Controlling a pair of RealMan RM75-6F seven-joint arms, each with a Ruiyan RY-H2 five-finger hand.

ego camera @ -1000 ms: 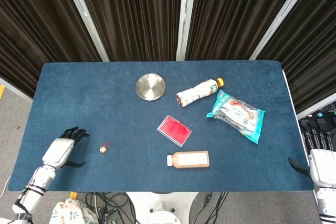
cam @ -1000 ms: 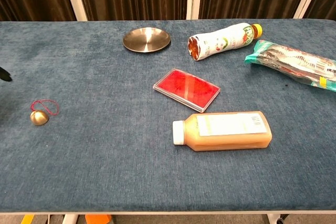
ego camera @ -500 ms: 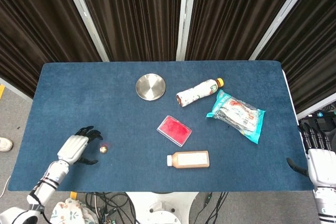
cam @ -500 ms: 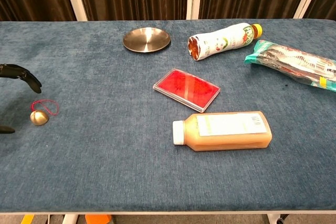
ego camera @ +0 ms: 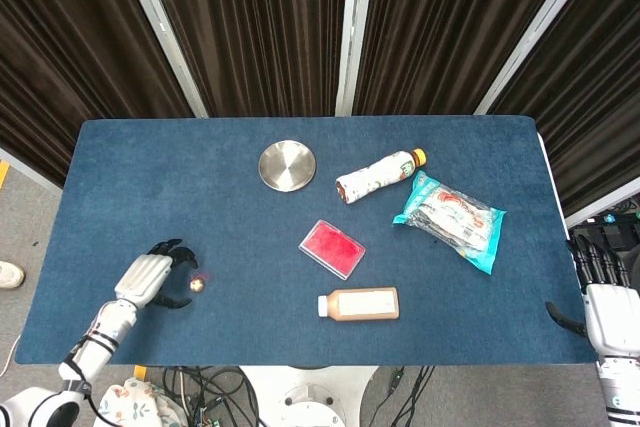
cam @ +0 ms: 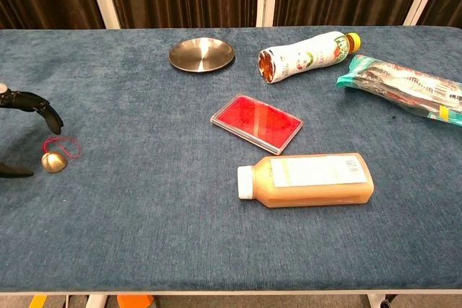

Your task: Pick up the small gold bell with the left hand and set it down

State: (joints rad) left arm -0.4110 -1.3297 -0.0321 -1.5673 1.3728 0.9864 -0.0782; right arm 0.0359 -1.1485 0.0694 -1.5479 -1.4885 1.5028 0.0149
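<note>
The small gold bell (ego camera: 197, 285) (cam: 53, 161) lies on the blue table near the front left, a red cord loop (cam: 62, 146) attached behind it. My left hand (ego camera: 148, 278) is just left of the bell, open, its fingers (cam: 41, 106) arched over the cord and its thumb (cam: 16, 172) low beside the bell, neither touching it. My right hand (ego camera: 603, 299) hangs off the table's right front corner, fingers apart, holding nothing; the chest view does not show it.
A steel dish (ego camera: 287, 165) sits at the back centre. A red flat case (ego camera: 332, 248), a juice bottle (ego camera: 359, 303), a lying drink bottle (ego camera: 376, 176) and a teal snack packet (ego camera: 452, 219) fill the middle and right.
My left hand has moved right toward the bell, ending with fingers and thumb either side of it. The bell and my right hand have stayed put.
</note>
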